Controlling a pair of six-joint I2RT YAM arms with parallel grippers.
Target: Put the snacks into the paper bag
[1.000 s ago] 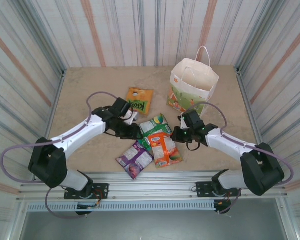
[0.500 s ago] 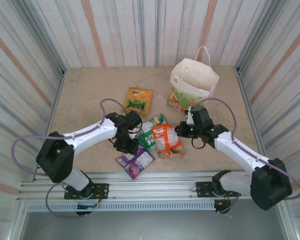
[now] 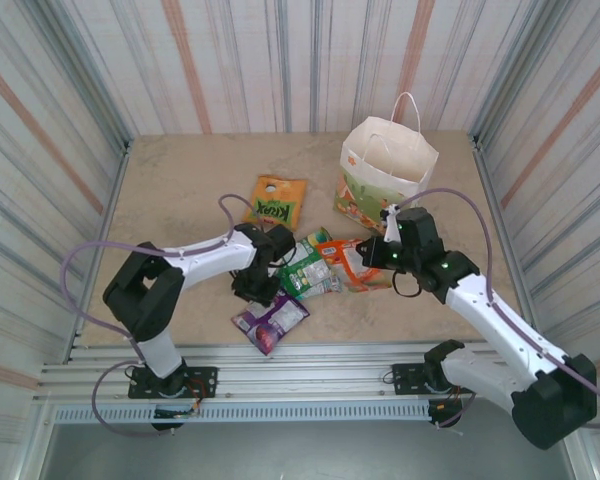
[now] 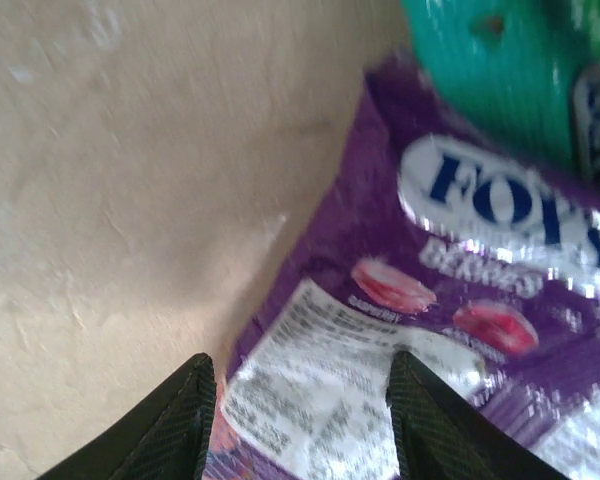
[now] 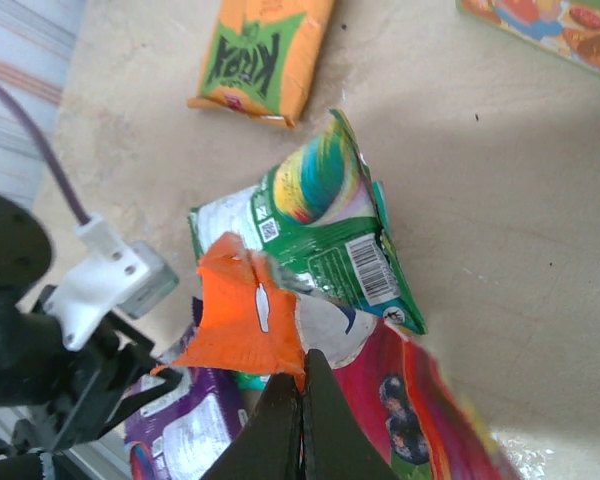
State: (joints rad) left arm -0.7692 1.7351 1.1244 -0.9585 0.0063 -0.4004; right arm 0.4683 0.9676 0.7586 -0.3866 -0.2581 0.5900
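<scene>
Nearest me on the worktop (image 3: 180, 190) lay the purple packet (image 3: 270, 320), flat and close to the front edge. My left pincer (image 4: 300, 370) hung right over one corner of it with the jaws apart, and the packet's white label showed between the two fingers. From the wrist camera I could not tell whether the tips touched the foil. Just beyond it, the green packet (image 3: 310, 272) lay crumpled near the middle of the worktop, just beside the purple one. To the right of that, my right pincer (image 5: 302, 365) was clamped tight on a creased orange corner of the orange-red packet (image 3: 352, 262), which rested against the green packet's right side. I could not tell whether it had cleared the worktop. Farther back and to the left, the orange packet with green lettering (image 3: 277, 203) lay flat, apart from the others. At the far right the paper bag (image 3: 385, 165) stood upright, mouth open and one loop handle standing up.
</scene>
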